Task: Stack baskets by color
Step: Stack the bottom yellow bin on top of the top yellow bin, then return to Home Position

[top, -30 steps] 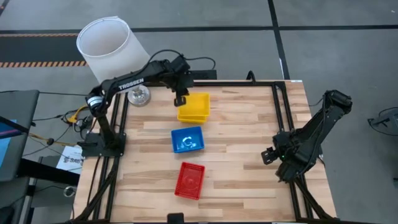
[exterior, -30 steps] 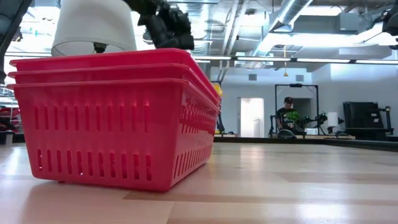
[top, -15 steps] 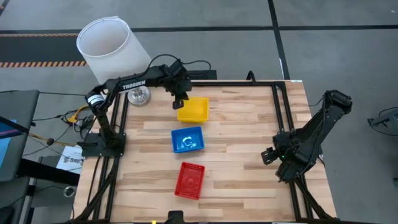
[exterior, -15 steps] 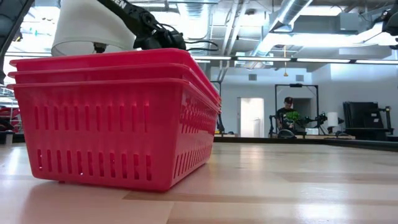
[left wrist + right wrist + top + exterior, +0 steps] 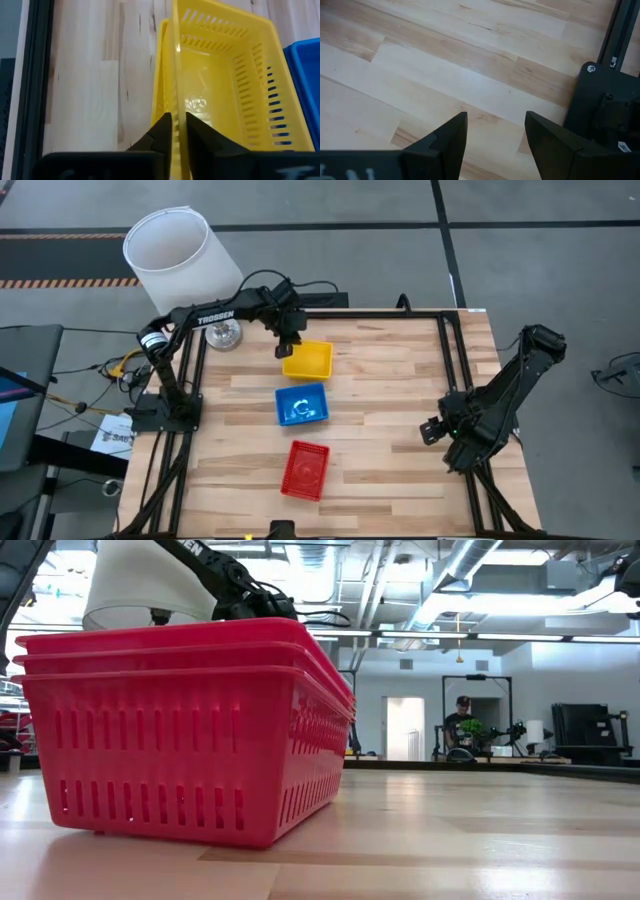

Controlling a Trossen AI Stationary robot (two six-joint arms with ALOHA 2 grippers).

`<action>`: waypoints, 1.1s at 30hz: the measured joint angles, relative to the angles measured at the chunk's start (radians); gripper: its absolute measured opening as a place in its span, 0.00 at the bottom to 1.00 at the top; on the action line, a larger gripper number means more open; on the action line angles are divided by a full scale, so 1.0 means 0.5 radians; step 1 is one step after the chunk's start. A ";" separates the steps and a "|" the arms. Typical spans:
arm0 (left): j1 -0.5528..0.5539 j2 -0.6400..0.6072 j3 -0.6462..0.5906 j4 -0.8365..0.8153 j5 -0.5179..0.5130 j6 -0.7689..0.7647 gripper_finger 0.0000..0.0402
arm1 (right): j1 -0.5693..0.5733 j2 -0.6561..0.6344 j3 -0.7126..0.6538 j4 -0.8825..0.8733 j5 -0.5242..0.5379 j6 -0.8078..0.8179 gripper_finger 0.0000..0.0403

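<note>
A yellow basket [image 5: 310,362] sits partly nested in another yellow basket [image 5: 159,75] near the table's far edge, with my left gripper [image 5: 290,343] shut on its far wall. A blue basket [image 5: 301,404] stands just nearer than it. A stack of red baskets [image 5: 305,469], with three rims [image 5: 180,650] in the low view, stands by the near edge and hides the others there. My right gripper [image 5: 432,430] hangs open over bare wood at the table's right, holding nothing. My left gripper holds the yellow basket's far wall [image 5: 176,107] near its left end, one finger [image 5: 197,137] inside the basket and one [image 5: 160,135] outside. The fingers slant down from the far left, along the wall. The basket sits tilted, its far side raised, inside the yellow one below.
A big white lampshade [image 5: 175,250] and a metal disc [image 5: 222,335] stand beyond the table's far left corner. Black frame rails [image 5: 450,350] run along the table's edges. Bare wood lies between the baskets and my right arm. A person [image 5: 462,720] stands far off in the room.
My left gripper has gone down with the yellow basket. The basket hung higher and offset over the lower yellow one a second ago; it now sits partly nested inside it, far rims still apart.
</note>
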 joint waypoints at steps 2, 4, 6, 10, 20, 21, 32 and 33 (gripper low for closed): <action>0.000 0.000 0.000 0.000 -0.001 0.000 0.13 | 0.000 0.000 0.000 0.001 0.000 0.000 0.55; 0.000 0.000 0.000 0.010 -0.005 0.003 0.19 | 0.000 0.001 0.000 0.001 0.000 0.000 0.56; 0.000 0.000 0.000 0.025 -0.010 0.023 0.26 | 0.000 0.000 0.000 0.004 0.000 0.000 0.55; -0.001 0.000 0.024 0.023 -0.226 0.021 0.40 | 0.000 0.001 0.000 0.032 0.000 0.000 0.55; -0.009 -0.324 0.270 -0.068 0.075 -0.373 0.48 | -0.005 0.000 0.000 0.139 0.378 -0.138 0.55; -0.012 -0.407 0.279 -0.050 0.099 -0.428 0.47 | -0.014 0.000 0.000 0.150 0.461 -0.171 0.55; -0.352 -1.203 0.288 0.035 0.209 -0.864 0.45 | -0.239 0.001 0.340 0.372 1.204 -1.278 0.56; -0.413 -1.259 0.289 0.031 0.238 -0.918 0.45 | -0.273 0.001 0.393 0.379 1.221 -1.562 0.56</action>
